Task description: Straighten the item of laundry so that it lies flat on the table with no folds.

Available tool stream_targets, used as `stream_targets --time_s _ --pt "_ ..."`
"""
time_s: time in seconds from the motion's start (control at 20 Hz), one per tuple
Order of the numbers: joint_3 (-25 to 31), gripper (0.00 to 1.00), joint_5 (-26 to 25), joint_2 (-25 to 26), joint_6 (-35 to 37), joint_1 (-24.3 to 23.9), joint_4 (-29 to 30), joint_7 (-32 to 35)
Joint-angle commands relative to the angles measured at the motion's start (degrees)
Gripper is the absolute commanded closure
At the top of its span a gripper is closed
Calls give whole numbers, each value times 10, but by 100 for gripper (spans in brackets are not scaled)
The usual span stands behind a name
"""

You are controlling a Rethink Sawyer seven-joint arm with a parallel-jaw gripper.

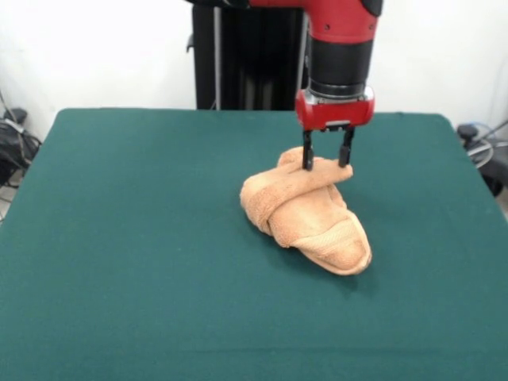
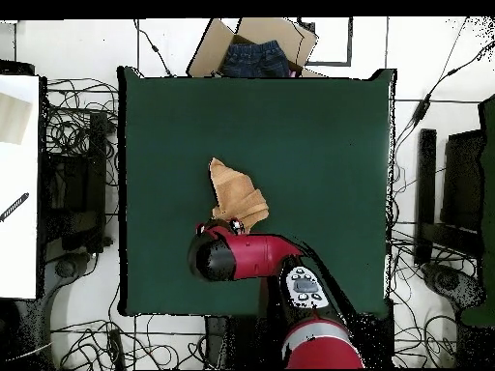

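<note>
Table (image 1: 119,262): big rectangle, dark green felt-like cloth, takes up most of the front view. Cloth looks smooth, bare apart from the towel. White wall behind it, black pedestal column (image 1: 246,55) at 12 o'clock of the table in the front view.

Overhead view: table (image 2: 319,126) sits on a pale floor w/ lots of black cables (image 2: 77,135) tangled along both long sides and at the robot's end. Cardboard box (image 2: 253,43) w/ dark blue fabric in it just past the table's far edge, at 12 o'clock. White board or bench (image 2: 19,184) at 9 o'clock, dark equipment (image 2: 454,193) at 3 o'clock.

Towel (image 1: 305,210): peach terry, bunched and twisted into a lump, not flat; rolled folds cross each other, one rounded end points toward 5 o'clock in the front view. Lies near table centre, slightly toward the robot. Overhead, towel (image 2: 237,196) is a narrow wedge, tip at 11 o'clock.

Arm, red and black, comes down over the towel's robot-side end. Gripper (image 1: 325,157): two black fingers spread apart, tips touching or pressing into the top fold; fabric between them, not pinched. Overhead, the arm (image 2: 242,256) hides the gripper and part of the towel.
</note>
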Motion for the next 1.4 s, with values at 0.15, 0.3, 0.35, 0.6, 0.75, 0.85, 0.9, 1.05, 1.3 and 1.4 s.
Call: stream_targets --time_s 0.15,0.3,0.35,0.6,0.75,0.85,0.9,1.05,1.3,1.4 --pt "0 0 -17 13 -35 7 -8 82" --pt "-6 0 -8 20 -25 14 -12 86" --pt "-7 0 -10 28 -31 14 -14 87" --pt "-17 0 -12 64 -52 23 -30 88" --pt "-24 0 -11 83 -68 29 -44 88" --pt "-28 0 -9 93 -76 33 -51 88" --pt "-31 0 -8 101 -81 37 -55 88" --pt "-34 0 -2 121 -84 41 -71 85" --pt "-30 0 0 133 -81 39 -82 78" --pt "-28 0 -3 134 -78 38 -86 74"
